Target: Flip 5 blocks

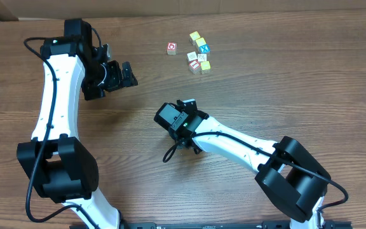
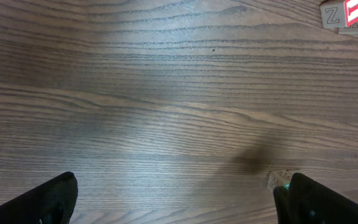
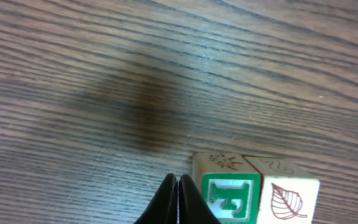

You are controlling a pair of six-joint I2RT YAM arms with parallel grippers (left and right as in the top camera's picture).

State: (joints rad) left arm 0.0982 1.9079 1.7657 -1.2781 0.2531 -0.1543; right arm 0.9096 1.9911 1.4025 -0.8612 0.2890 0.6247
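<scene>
Left gripper (image 2: 178, 190): spread wide, empty.
Right gripper (image 3: 178, 196): pinched closed, empty.
Both wrist views: green-letter block (image 3: 230, 196), lower right.

Blocks (image 3: 229, 193) run off the right wrist view's bottom edge.

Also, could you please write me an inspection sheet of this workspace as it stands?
Surface: wood-grain table, no damage seen.
Job's things: blocks clustered at the far side, one red block apart; green E block touching a leaf block in the right wrist view.
Clutter: nothing seen.
Grippers: left gripper jaws open, empty; right gripper jaws shut, empty, beside the E block.
Cables: black cable looping off the right wrist.
Surroundings: brown cardboard behind the table.
</scene>
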